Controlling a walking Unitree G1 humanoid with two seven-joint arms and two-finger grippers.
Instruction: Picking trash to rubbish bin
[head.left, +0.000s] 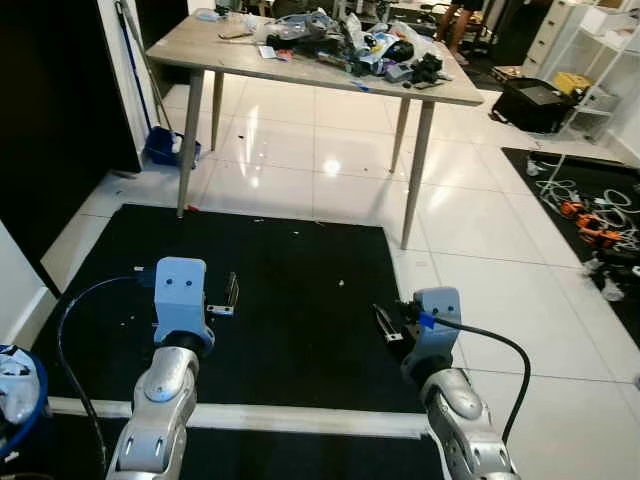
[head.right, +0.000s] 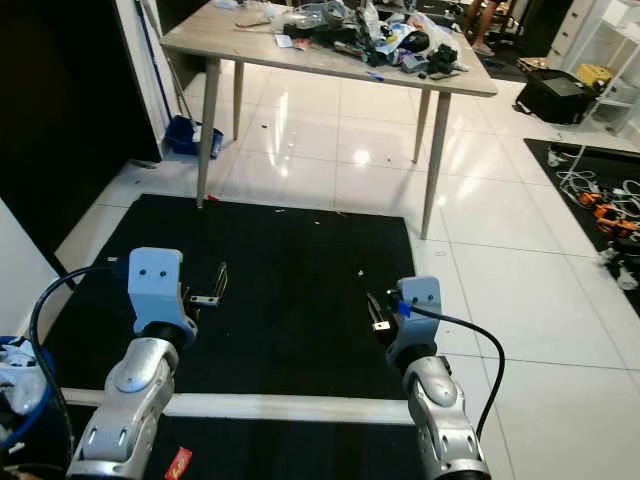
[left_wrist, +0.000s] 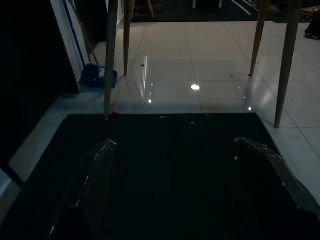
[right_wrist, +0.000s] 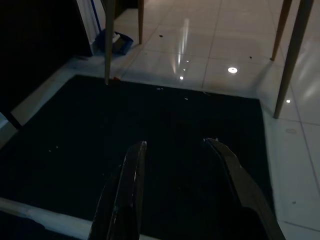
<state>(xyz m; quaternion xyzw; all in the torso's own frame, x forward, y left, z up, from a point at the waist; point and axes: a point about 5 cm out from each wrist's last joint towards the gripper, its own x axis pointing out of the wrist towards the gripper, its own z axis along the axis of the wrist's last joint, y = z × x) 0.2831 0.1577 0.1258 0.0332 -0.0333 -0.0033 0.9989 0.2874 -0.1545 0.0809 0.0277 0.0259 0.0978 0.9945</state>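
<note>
Search stance over black mat (head.left: 290, 290); both claws empty.
Left claw (head.left: 228, 296) wide, right claw (head.left: 386, 322) narrower; approach cluttered surface (head.left: 200, 45) beyond mat, squarely.

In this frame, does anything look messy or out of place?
Yes: the table carries a jumbled heap of clutter, small specks litter the black mat, and a red wrapper lies on the floor beside the left arm.
</note>
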